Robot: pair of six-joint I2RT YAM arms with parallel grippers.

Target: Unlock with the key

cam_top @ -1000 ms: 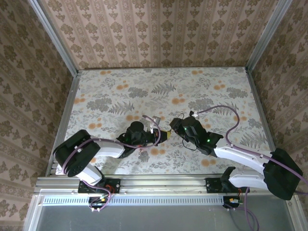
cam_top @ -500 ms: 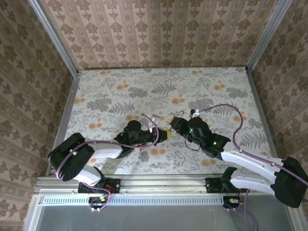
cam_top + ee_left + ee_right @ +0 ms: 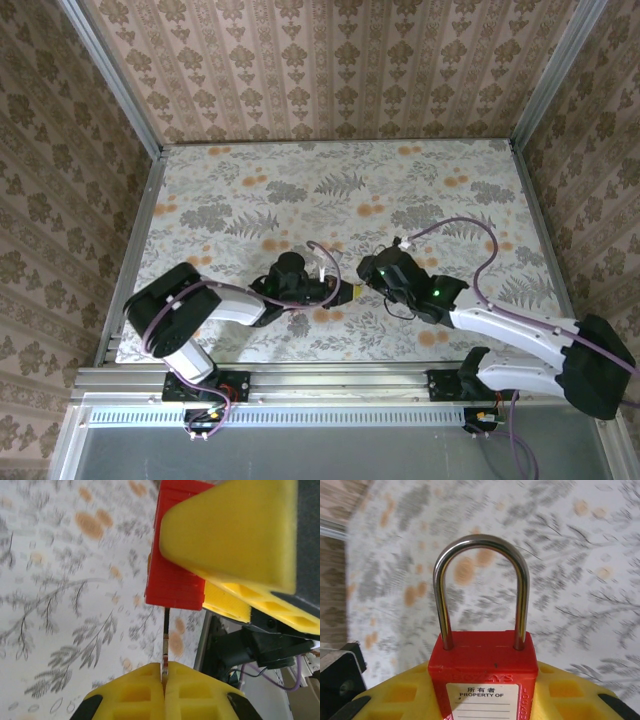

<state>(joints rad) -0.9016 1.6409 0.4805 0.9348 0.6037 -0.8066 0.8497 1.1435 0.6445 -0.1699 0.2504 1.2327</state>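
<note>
Left wrist view: the left claw (image 3: 163, 685) pinches the thin key (image 3: 164, 635) under the padlock (image 3: 175, 585), right claw (image 3: 482, 695) clamping that padlock, so a skewed twist could bend the key.

The table (image 3: 300, 180) is a flat top done up in a floral print: pale background, grey fern-type leaves, and little clusters of orange blossoms scattered all over. A metal strip (image 3: 135, 250) runs down the left edge and another one (image 3: 540, 220) down the right. Across the near edge there's a slotted aluminium rail (image 3: 330, 378). In both wrist views the same print looks pretty blurry.
</note>
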